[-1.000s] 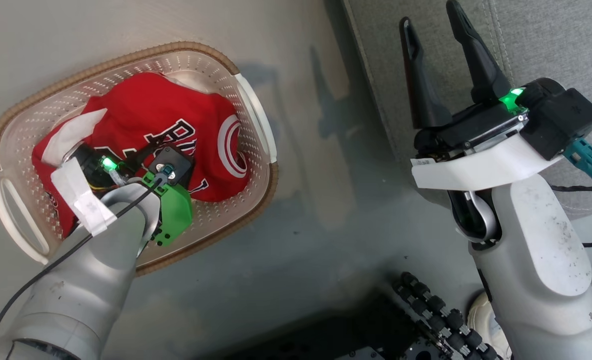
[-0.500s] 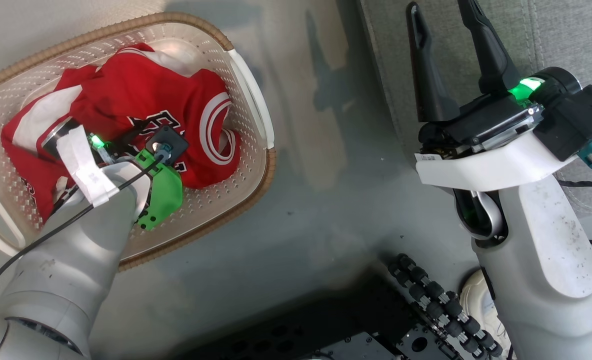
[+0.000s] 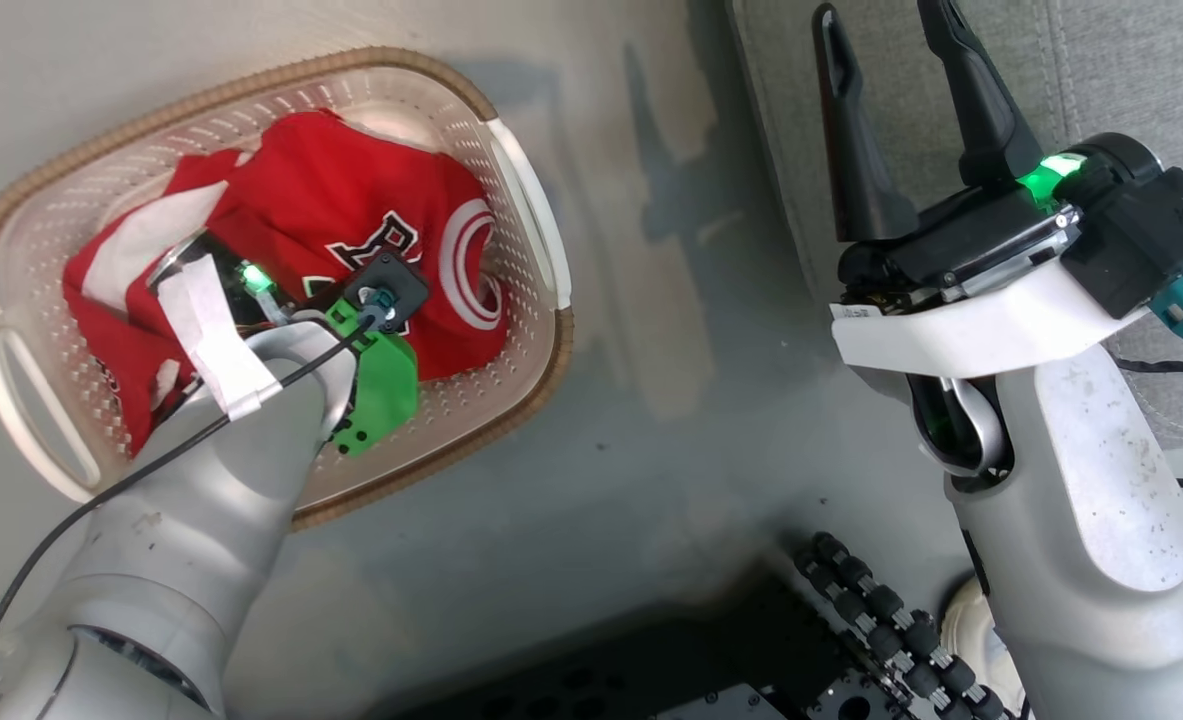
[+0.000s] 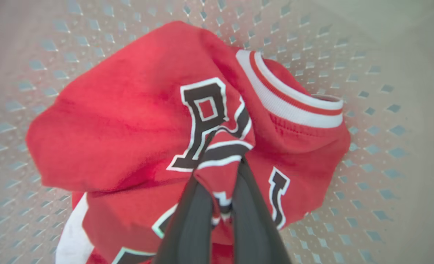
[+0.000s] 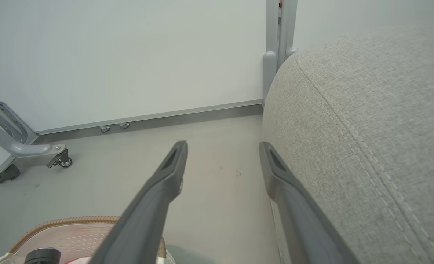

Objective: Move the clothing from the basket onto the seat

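The basket (image 3: pixel 461 395) is sitting on the floor (image 3: pixel 651 420), to the L of the seat (image 3: pixel 1131 70) and apart from it, w/ a strip of bare floor btwn. Both items of clothing are lying inside the basket. The red jersey (image 3: pixel 351 190) is bunching on top, its black-and-white lettering and white-trimmed opening facing up. The second red garment (image 3: pixel 141 245), w/ a broad white band, is lying under and beside it toward the basket's L end. The L arm (image 3: pixel 201 500) is reaching down into the basket, its wrist covering the middle of the pile in the head view. In the L wrist view the L tool (image 4: pixel 222 172) is pinching a raised fold of the jersey (image 4: pixel 128 121) right at the lettering, its fingers (image 4: pixel 193 220) pressing on the cloth from both sides. The perforated basket (image 4: pixel 367 165) is showing all round the pile there, and the white band (image 4: pixel 70 238) is peeking out at lower L. The R tool (image 3: pixel 881 20) is hanging over the seat's L edge, fingers spread wide, gripping nothing. In the R wrist view the R tool (image 5: pixel 222 146) is pointing along the floor beside the seat (image 5: pixel 367 128), one finger running just beside the cushion's rounded side; cannot tell if touching. The basket (image 5: pixel 73 221) is showing its woven-look rim at that view's lower L, w/ a pale wall panel (image 5: pixel 128 55) standing beyond.
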Controlling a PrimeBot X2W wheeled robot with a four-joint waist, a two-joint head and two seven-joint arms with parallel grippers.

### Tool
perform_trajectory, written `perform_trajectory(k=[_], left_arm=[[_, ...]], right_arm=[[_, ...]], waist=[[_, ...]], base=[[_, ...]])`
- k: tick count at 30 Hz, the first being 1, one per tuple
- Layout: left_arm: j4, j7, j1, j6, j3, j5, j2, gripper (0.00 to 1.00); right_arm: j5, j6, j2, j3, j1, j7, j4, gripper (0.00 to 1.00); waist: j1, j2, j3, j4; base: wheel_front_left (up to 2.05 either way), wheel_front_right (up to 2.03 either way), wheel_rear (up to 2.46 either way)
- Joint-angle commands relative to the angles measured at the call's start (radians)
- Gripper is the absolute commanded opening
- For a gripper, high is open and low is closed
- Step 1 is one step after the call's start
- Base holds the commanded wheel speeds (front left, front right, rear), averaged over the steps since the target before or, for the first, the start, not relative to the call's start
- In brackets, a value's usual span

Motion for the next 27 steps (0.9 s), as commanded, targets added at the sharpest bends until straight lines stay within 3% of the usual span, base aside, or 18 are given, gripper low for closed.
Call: perform_trajectory(k=[1,12,27], left_arm=[[-0.006,-0.012,0.011,0.0,-0.005,-0.011,-0.007,0.0],[-0.138,-0.044,0.081,0.0,-0.04,-0.089,-0.034,0.0],[-0.445,-0.042,0.283,0.015,0.114,-0.16,-0.004,0.0]], right_arm=[[-0.008,0.0,-0.003,-0.005,0.011,-0.005,0.009,1.0],[-0.041,0.0,-0.003,-0.024,0.057,-0.005,0.066,1.0],[-0.071,0.0,-0.003,-0.055,0.155,-0.005,0.136,1.0]], waist=[[0.0,0.0,-0.045,0.023],[0.0,0.0,-0.201,0.099],[0.0,0.0,-0.424,0.181]], base=[[0.0,0.0,0.0],[0.0,0.0,0.0],[0.0,0.0,0.0]])
